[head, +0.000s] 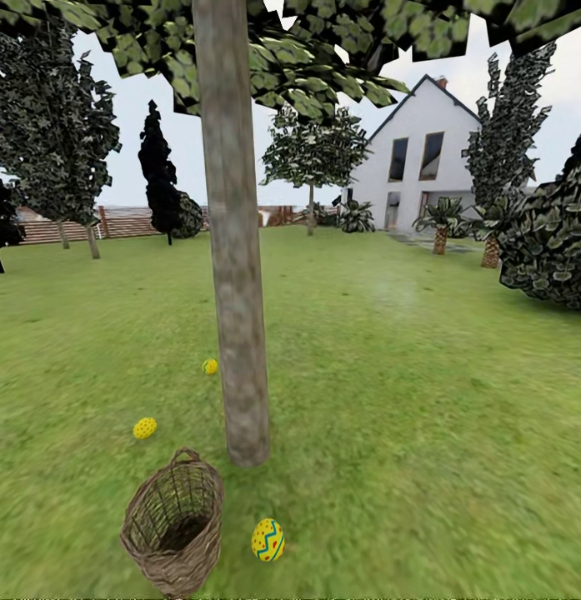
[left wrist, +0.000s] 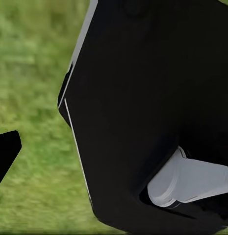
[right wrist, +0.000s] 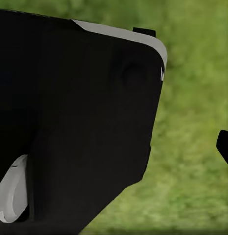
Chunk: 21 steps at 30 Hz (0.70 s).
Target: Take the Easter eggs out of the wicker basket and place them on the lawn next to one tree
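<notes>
Lawn, wide and green, running back to white house. Tree upright on it, trunk mottled grey-brown. Wicker basket upright beside trunk base, nothing visible inside. Three Easter eggs on grass around trunk: zigzag one just beside basket, dotted one, third farther back. Jaw state of both grippers: cannot tell.

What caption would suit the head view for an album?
Three Easter eggs lie on the lawn around one tree, beside the emptied wicker basket.
</notes>
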Available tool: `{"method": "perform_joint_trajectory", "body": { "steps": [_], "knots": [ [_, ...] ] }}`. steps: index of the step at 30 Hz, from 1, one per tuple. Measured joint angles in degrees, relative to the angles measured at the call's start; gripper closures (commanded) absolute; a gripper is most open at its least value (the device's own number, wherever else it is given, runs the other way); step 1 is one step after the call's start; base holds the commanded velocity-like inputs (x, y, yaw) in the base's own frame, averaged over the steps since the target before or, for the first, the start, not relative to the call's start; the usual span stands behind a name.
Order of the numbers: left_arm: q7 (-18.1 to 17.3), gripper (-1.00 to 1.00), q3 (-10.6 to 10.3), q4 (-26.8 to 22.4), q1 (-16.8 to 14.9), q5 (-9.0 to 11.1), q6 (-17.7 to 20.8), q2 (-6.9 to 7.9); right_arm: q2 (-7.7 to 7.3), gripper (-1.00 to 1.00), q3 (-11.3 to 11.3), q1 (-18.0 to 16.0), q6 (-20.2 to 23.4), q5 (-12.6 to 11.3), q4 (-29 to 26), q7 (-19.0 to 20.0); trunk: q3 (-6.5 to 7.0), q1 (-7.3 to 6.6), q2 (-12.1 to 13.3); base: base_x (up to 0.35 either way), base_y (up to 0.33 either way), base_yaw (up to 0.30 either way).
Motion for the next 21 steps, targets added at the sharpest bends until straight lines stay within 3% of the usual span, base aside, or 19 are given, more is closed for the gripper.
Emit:
{"method": "perform_joint_trajectory", "body": {
  "steps": [21],
  "knots": [
    [0.0, -1.0, 0.0, -0.1, 0.3, -0.1, -0.3, 0.03, 0.56, -1.0, 0.0, 0.0, 0.0, -0.1, 0.0, 0.0, 2.07, -4.62, 8.4, 0.0, 0.0, 0.0]
  ]
}}
